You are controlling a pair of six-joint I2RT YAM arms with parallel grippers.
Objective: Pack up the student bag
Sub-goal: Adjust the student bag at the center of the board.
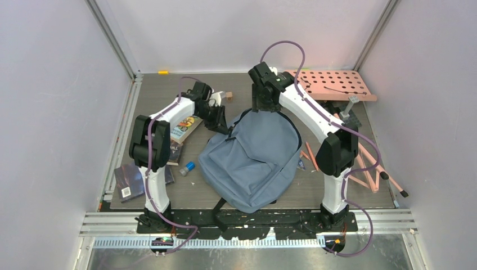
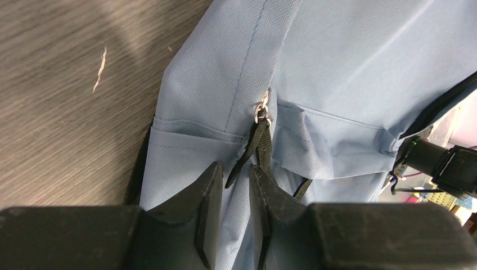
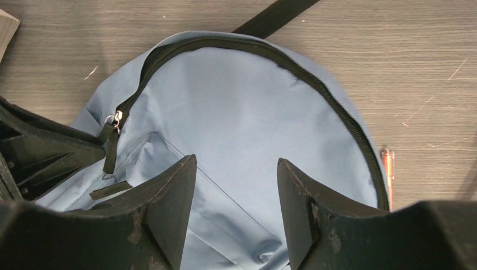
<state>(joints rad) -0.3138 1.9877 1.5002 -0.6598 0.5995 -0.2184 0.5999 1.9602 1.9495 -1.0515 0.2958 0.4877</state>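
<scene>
The student bag [image 1: 250, 160], a grey-blue backpack, lies flat mid-table, its top towards the back. Its dark main zipper [image 3: 315, 73] arcs round the top, and the slider [image 3: 114, 120] sits at the left end with a black pull strap [image 2: 259, 146]. My left gripper [image 2: 233, 169] is down on the bag's upper-left edge [image 1: 220, 122]. Its jaws stand a narrow gap apart over a crease of the bag's fabric, and the pull strap ends right at the fingertips. My right gripper [image 3: 236, 163] hovers open above the bag's top [image 1: 264, 107] with nothing between its fingers.
Books [image 1: 185, 128] [image 1: 132, 181] and a small blue-capped item [image 1: 187, 167] lie left of the bag. A wooden pegboard [image 1: 337, 84] stands at the back right, with orange sticks [image 1: 365, 163] below it. An orange pen [image 3: 388, 174] lies by the bag's right edge. White walls enclose the table.
</scene>
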